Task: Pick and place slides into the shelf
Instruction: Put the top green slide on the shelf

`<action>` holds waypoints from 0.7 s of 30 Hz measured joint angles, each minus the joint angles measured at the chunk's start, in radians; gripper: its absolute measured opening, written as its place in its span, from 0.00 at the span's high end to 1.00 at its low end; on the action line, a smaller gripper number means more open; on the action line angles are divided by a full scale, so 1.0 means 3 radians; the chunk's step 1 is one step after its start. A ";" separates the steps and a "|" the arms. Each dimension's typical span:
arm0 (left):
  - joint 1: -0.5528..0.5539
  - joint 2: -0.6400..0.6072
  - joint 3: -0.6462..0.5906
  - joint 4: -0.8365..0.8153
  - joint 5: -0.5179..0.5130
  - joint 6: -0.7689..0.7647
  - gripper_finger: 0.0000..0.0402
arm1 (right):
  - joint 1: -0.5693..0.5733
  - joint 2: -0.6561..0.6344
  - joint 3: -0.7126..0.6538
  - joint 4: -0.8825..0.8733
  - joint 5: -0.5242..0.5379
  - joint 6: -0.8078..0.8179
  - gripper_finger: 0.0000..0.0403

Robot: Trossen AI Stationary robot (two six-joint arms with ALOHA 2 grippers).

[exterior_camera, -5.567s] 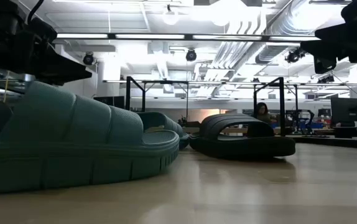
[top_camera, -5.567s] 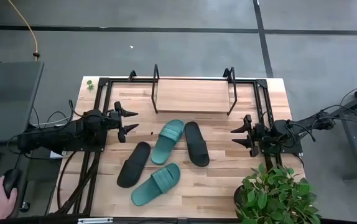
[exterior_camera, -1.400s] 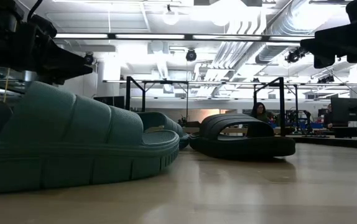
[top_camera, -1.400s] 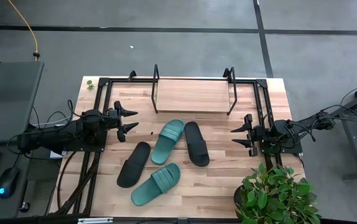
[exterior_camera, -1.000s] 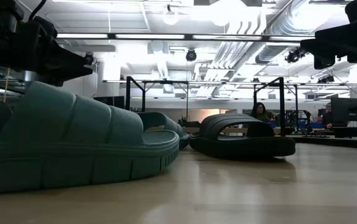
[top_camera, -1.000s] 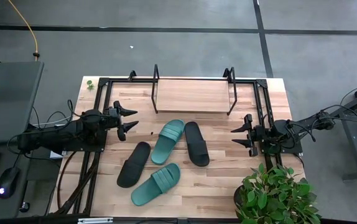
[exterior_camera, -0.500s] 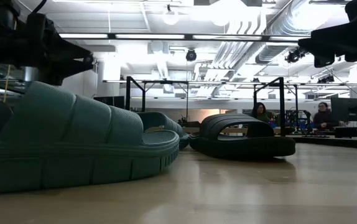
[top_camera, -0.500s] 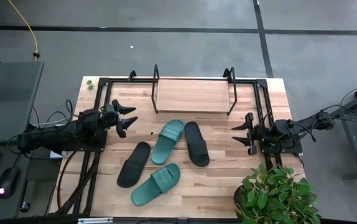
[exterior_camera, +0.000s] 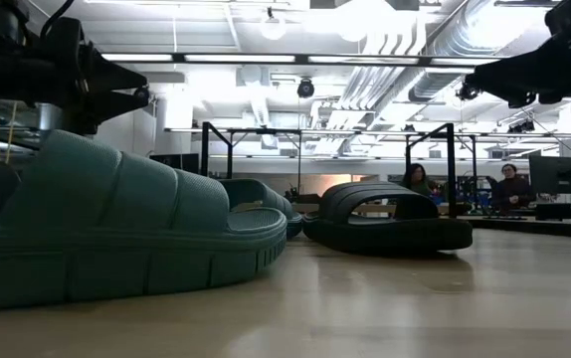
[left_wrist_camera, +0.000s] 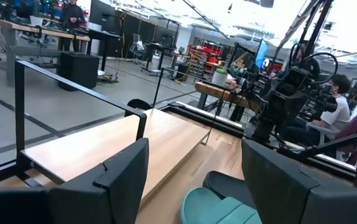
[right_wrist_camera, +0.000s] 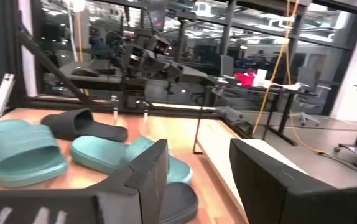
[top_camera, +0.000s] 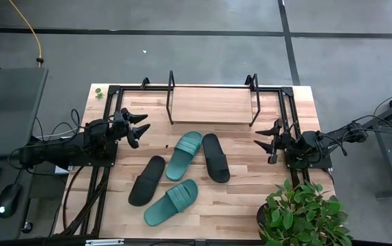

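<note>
Okay, left gripper point(top_camera: 141, 127) is up off the table on the left side, arm stretched out level, fingers spread w/ nothing between them, tips aimed toward the shelf point(top_camera: 212, 104). Moving right: all four slides sit on the tabletop in front of the shelf, none on it. I see a black slide point(top_camera: 147, 180) nearest the left arm, a teal slide point(top_camera: 172, 202) beside it, then a second teal slide point(top_camera: 184, 155) and a second black slide point(top_camera: 216, 157) side by side near the middle. Far right, right gripper point(top_camera: 268, 145) hovers in the air, angled inward, fingers apart and empty, next to the potted plant point(top_camera: 302, 215).
</note>
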 joint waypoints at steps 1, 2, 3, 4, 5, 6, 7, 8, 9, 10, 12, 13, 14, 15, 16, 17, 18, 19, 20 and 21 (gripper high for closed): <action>0.0000 0.0000 0.0000 0.0001 0.0011 0.0000 0.41 | 0.0000 0.0000 0.0000 0.0022 0.0017 0.0013 0.59; 0.0000 0.0000 0.0000 0.0004 0.0016 0.0000 0.41 | 0.0000 0.0000 0.0000 0.0064 0.0020 0.0014 0.59; 0.0000 0.0000 0.0000 0.0014 0.0019 0.0000 0.41 | 0.0000 0.0000 0.0000 0.0132 0.0020 0.0014 0.59; 0.0000 0.0000 0.0000 0.0035 0.0037 0.0000 0.41 | 0.0000 0.0000 0.0000 0.0218 0.0020 0.0014 0.59; 0.0001 0.0001 0.0000 0.0071 0.0086 0.0002 0.41 | 0.0000 0.0000 0.0000 0.0318 0.0020 0.0009 0.59; 0.0001 0.0001 0.0000 0.0118 0.0150 0.0003 0.41 | 0.0000 0.0000 0.0000 0.0427 0.0020 -0.0018 0.59; 0.0001 0.0000 0.0000 0.0175 0.0210 0.0003 0.41 | 0.0000 0.0000 0.0000 0.0528 0.0019 -0.0051 0.59; 0.0001 0.0000 0.0000 0.0233 0.0261 0.0004 0.41 | 0.0000 -0.0001 0.0000 0.0604 0.0019 -0.0066 0.59; -0.0001 0.0001 0.0000 0.0289 0.0302 0.0004 0.41 | 0.0000 -0.0001 0.0000 0.0659 0.0019 -0.0064 0.59; 0.0000 0.0001 0.0000 0.0340 0.0332 0.0005 0.41 | 0.0000 -0.0001 0.0000 0.0689 0.0019 -0.0058 0.59; 0.0001 0.0000 0.0000 0.0413 0.0350 0.0021 0.41 | 0.0000 -0.0001 0.0000 0.0699 0.0018 -0.0004 0.59; 0.0001 0.0000 0.0000 0.0434 0.0352 0.0033 0.41 | 0.0000 -0.0001 0.0000 0.0697 0.0018 0.0005 0.59; 0.0001 0.0000 0.0000 0.0447 0.0352 0.0037 0.41 | 0.0000 0.0000 0.0000 0.0697 0.0017 0.0006 0.59; 0.0001 0.0000 0.0000 0.0457 0.0352 0.0037 0.41 | -0.0001 -0.0001 0.0000 0.0698 0.0015 0.0013 0.59; 0.0001 0.0000 0.0000 0.0470 0.0351 0.0040 0.41 | 0.0000 0.0000 0.0000 0.0702 0.0004 0.0015 0.59; 0.0001 0.0001 0.0000 0.0498 0.0351 0.0041 0.41 | 0.0000 0.0000 0.0000 0.0718 -0.0018 0.0015 0.59; 0.0001 0.0001 0.0000 0.0546 0.0351 0.0041 0.41 | 0.0000 0.0000 0.0000 0.0758 -0.0039 0.0015 0.59; 0.0001 0.0000 0.0000 0.0600 0.0352 0.0041 0.41 | 0.0000 -0.0001 0.0000 0.0795 -0.0041 0.0026 0.59; 0.0001 0.0000 0.0000 0.0654 0.0362 0.0042 0.41 | 0.0000 -0.0001 0.0000 0.0828 -0.0041 0.0066 0.59; 0.0001 0.0001 0.0000 0.0717 0.0376 0.0050 0.41 | 0.0000 -0.0001 0.0000 0.0859 -0.0041 0.0129 0.59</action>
